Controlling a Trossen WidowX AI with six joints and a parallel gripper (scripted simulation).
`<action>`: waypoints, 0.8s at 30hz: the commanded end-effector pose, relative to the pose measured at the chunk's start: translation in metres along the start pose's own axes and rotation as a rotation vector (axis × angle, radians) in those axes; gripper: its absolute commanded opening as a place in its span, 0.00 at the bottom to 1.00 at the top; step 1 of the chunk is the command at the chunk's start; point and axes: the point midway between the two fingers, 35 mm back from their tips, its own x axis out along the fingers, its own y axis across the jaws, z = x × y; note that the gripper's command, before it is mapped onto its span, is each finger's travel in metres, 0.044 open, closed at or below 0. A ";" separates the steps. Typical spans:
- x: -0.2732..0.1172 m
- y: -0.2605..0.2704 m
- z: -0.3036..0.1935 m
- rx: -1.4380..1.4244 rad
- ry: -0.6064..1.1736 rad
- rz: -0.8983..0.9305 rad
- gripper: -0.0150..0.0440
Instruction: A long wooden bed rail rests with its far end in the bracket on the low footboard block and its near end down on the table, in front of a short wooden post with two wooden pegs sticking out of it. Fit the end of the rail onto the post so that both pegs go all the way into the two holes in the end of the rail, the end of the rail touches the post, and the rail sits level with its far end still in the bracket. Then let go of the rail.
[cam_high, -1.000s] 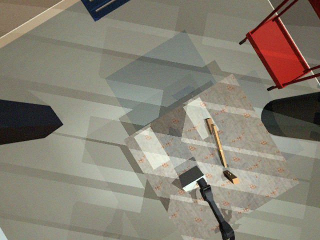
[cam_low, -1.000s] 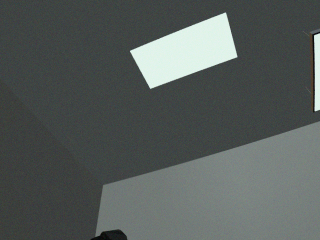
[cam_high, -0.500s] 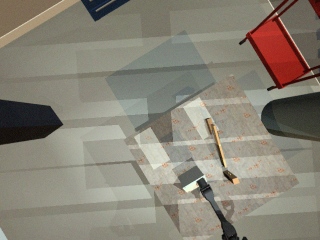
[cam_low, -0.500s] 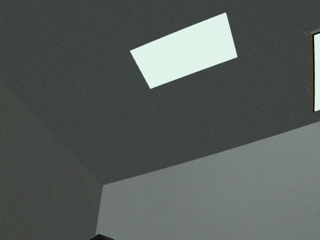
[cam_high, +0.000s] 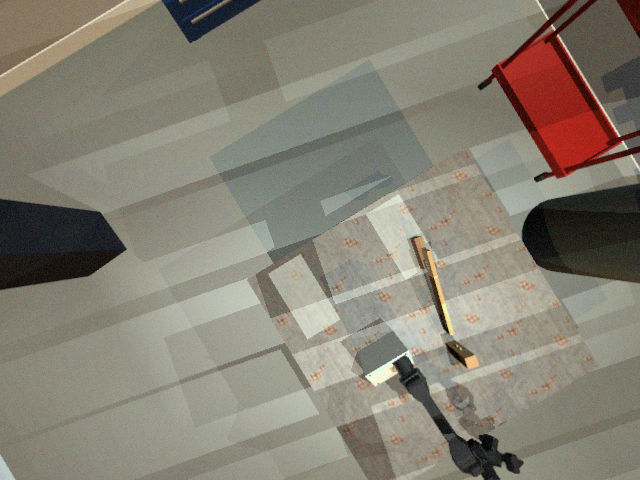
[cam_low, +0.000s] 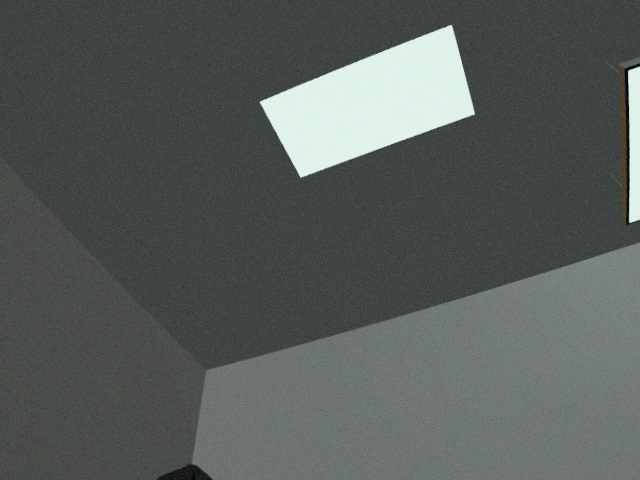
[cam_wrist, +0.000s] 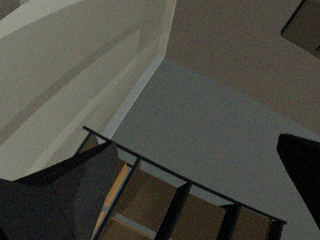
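The long wooden rail (cam_high: 439, 298) lies in the top view with its far end at the low footboard block (cam_high: 417, 246). Its near end is apart from the short wooden post (cam_high: 469, 358), with a small gap between them. The pegs are too small to make out clearly, and the height of the near end cannot be told. My gripper (cam_wrist: 199, 146) is open and empty; its two dark fingers stand wide apart in the wrist view. In the top view the gripper is at the lower right end of the arm, away from rail and post.
A box with a grey top (cam_high: 382, 352) stands left of the post, beside one end of my black arm (cam_high: 436, 413). The patterned surface (cam_high: 547, 322) lies under the parts. A shelf (cam_wrist: 202, 210) shows in the wrist view. The exterior view shows mostly walls and a bright panel (cam_low: 369, 100).
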 end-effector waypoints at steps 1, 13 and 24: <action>0.023 0.000 0.068 0.265 -0.085 0.095 1.00; 0.034 -0.032 0.255 0.715 -0.345 0.420 1.00; -0.023 -0.085 0.410 0.839 -0.580 0.774 1.00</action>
